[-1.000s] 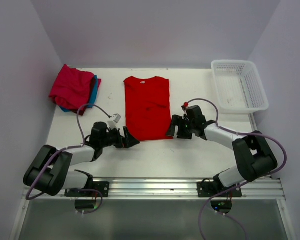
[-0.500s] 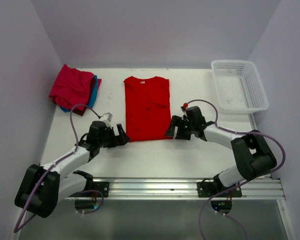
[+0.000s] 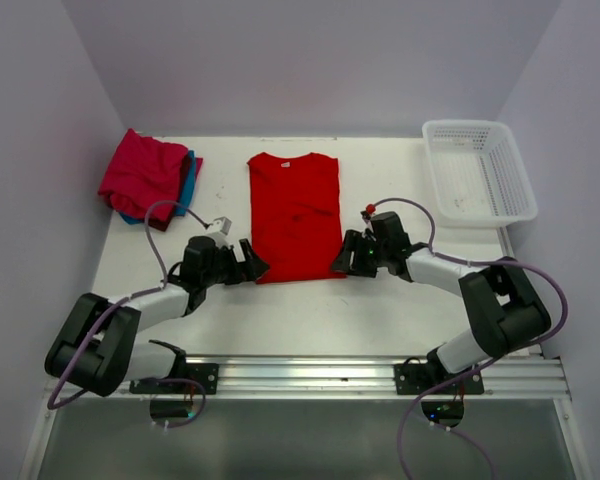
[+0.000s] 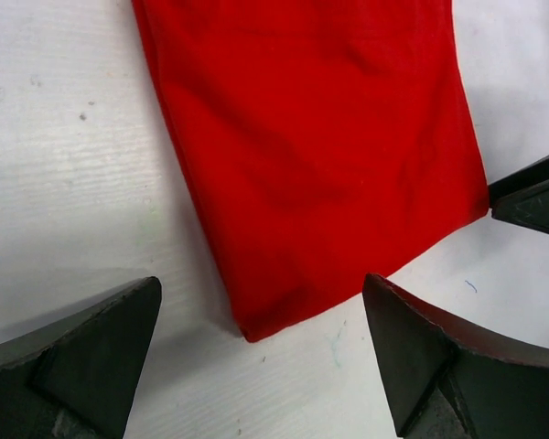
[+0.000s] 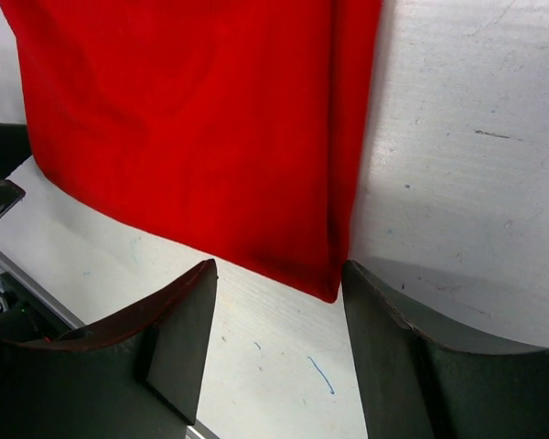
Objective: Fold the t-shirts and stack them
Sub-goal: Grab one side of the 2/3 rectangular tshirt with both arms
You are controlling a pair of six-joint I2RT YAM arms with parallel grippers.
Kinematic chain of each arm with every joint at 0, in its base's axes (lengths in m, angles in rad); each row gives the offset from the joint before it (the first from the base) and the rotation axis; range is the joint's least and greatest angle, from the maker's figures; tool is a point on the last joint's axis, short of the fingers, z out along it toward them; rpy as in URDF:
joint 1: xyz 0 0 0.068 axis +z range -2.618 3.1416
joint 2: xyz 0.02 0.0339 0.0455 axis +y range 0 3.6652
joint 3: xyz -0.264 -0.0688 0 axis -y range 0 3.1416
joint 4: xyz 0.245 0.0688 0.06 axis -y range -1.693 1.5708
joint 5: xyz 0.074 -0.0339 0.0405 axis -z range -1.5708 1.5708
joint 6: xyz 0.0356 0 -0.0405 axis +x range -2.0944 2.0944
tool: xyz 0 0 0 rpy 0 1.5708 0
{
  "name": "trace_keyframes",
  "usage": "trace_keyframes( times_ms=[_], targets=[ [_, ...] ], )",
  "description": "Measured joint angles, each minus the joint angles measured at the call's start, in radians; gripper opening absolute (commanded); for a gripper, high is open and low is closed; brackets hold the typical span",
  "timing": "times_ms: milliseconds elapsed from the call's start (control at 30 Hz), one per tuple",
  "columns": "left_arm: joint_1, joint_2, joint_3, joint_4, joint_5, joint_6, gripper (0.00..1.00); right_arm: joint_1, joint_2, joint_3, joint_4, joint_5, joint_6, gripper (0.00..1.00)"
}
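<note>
The left pincer (image 3: pixel 253 262) and right pincer (image 3: pixel 346 258), both apart, sit at the near corners of the red t-shirt (image 3: pixel 294 215); next they should pinch and fold.

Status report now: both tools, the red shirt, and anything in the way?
Both open: left tool at near left corner of the red shirt, right tool astride the near right corner. Shirt flat, not gripped yet. Nothing in the way.
</note>
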Motion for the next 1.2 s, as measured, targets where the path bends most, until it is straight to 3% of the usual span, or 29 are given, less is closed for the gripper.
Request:
trace_keyframes(
  times_ms=[333,800,900,967,1000,1133,1200],
  targets=[
    [-0.002,0.120,0.023,0.132,0.069,-0.031,0.87,0.000,0.045,-0.008,0.054,-0.008,0.023,0.48],
    [-0.068,0.121,0.021,0.124,0.063,-0.078,0.82,0.016,0.061,-0.028,0.122,-0.026,0.058,0.48],
    [-0.073,0.116,0.014,0.118,0.059,-0.086,0.68,0.016,0.063,-0.029,0.125,-0.026,0.059,0.39],
    [-0.073,0.119,0.011,0.114,0.057,-0.095,0.51,0.017,0.066,-0.031,0.125,-0.026,0.059,0.33],
    [-0.073,0.128,0.008,0.111,0.059,-0.101,0.36,0.018,0.068,-0.032,0.125,-0.025,0.060,0.28],
    [-0.074,0.178,0.000,0.121,0.085,-0.117,0.00,0.019,0.078,-0.037,0.126,-0.025,0.061,0.10],
    [-0.074,0.198,0.000,0.146,0.105,-0.129,0.00,0.020,0.078,-0.043,0.127,-0.026,0.066,0.00]
  ],
)
